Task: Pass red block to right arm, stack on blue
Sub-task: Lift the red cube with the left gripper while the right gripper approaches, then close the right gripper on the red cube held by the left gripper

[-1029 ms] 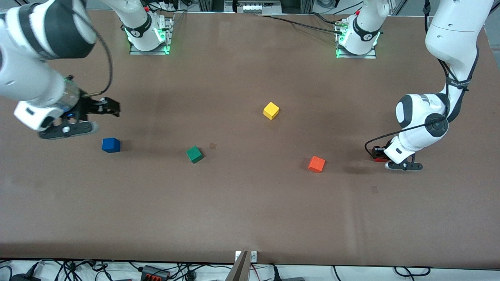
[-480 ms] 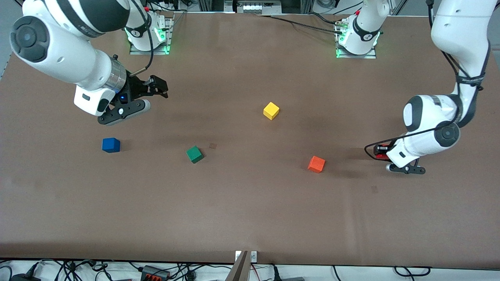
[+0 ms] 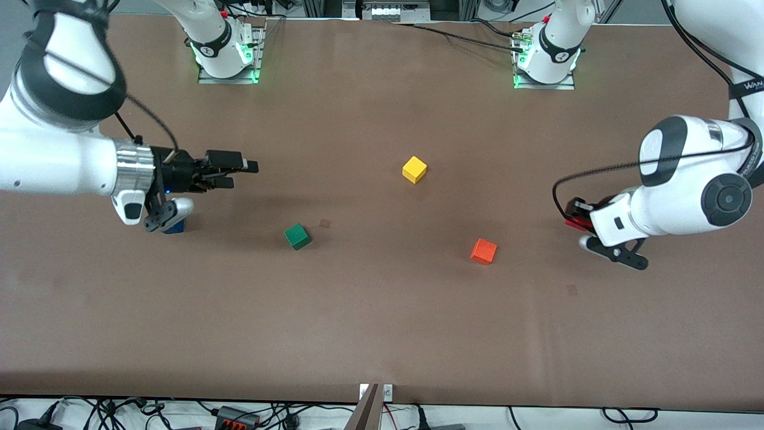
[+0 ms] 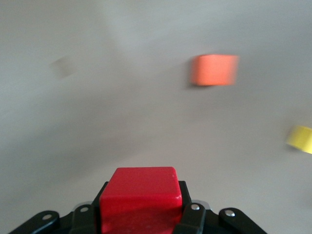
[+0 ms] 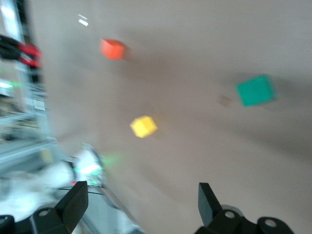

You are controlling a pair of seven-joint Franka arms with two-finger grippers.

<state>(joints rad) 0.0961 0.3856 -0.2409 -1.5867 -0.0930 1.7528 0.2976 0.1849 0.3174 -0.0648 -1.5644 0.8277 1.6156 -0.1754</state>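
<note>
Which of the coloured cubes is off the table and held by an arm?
The red block, clamped in the left gripper at the left arm's end. The orange cube, yellow cube and green cube all sit on the table.

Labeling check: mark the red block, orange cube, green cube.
red block [image 4: 141, 187]: left wrist view, top face, held in left claw.
orange cube [image 3: 483, 251]: front view, top face.
green cube [image 3: 296, 236]: front view, top face.
</note>
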